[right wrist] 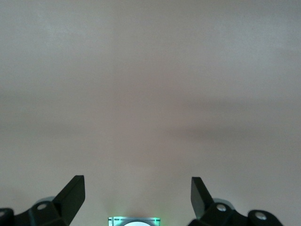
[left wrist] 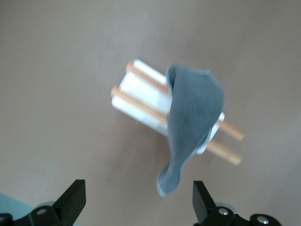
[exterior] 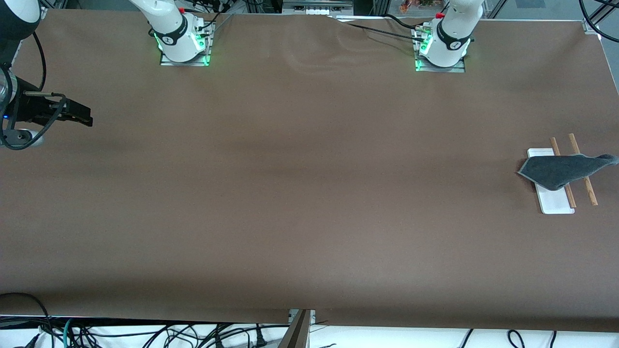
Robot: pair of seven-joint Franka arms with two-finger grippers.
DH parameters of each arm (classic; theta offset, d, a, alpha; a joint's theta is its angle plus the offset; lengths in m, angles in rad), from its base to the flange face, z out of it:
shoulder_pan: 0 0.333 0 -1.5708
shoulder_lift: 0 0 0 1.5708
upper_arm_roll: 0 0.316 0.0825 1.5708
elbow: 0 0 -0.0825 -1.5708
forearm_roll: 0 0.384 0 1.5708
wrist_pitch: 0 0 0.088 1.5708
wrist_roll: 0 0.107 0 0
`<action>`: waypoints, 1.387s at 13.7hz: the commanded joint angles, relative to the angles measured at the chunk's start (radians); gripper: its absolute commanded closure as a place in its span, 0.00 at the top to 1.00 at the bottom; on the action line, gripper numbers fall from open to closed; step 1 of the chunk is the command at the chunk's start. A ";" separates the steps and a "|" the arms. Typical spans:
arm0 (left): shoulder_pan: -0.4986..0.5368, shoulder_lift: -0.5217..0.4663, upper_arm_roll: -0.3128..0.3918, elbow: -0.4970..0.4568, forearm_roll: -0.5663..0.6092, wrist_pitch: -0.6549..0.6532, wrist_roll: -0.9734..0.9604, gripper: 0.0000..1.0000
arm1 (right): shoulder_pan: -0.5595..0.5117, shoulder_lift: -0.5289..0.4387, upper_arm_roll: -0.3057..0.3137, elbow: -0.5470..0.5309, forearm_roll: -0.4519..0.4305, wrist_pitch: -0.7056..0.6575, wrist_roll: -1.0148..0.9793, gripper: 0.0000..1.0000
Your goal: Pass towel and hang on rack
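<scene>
The towel (exterior: 561,169), dark grey face up, lies draped across the two wooden rods (exterior: 588,187) of the rack (exterior: 556,200) at the left arm's end of the table; one corner hangs off past the rods. In the left wrist view the towel (left wrist: 195,113) lies over the rack (left wrist: 141,92), and my left gripper (left wrist: 137,188) is open above it, holding nothing. The front view does not show this gripper. My right gripper (exterior: 82,117) waits open and empty over the right arm's end of the table; the right wrist view has it (right wrist: 137,183) over bare brown cloth.
A brown cloth (exterior: 300,193) covers the whole table. The right arm's base (exterior: 181,41) and the left arm's base (exterior: 442,48) stand along the edge farthest from the front camera. Cables (exterior: 145,333) hang below the nearest edge.
</scene>
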 commanded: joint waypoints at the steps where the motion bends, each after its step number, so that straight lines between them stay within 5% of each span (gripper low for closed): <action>1: -0.142 -0.064 0.011 -0.002 -0.004 -0.090 -0.109 1.00 | -0.019 -0.003 0.010 -0.001 -0.005 0.006 -0.003 1.00; 4: -0.269 -0.128 0.017 -0.006 -0.019 -0.224 -0.319 1.00 | -0.019 0.000 0.008 -0.001 -0.001 0.011 0.003 1.00; 9: -0.435 -0.370 0.026 -0.247 -0.022 -0.210 -0.812 1.00 | -0.017 -0.002 0.011 -0.001 -0.007 0.014 -0.006 1.00; 13: -0.533 -0.597 0.024 -0.530 -0.053 0.041 -1.394 1.00 | -0.016 -0.002 0.011 -0.001 -0.008 0.014 -0.006 1.00; 16: -0.547 -0.632 0.026 -0.577 -0.192 0.066 -1.534 1.00 | -0.016 -0.002 0.013 -0.001 -0.008 0.014 -0.006 1.00; 19: -0.547 -0.635 0.026 -0.580 -0.205 0.063 -1.545 1.00 | -0.014 -0.002 0.013 -0.001 -0.010 0.015 -0.006 1.00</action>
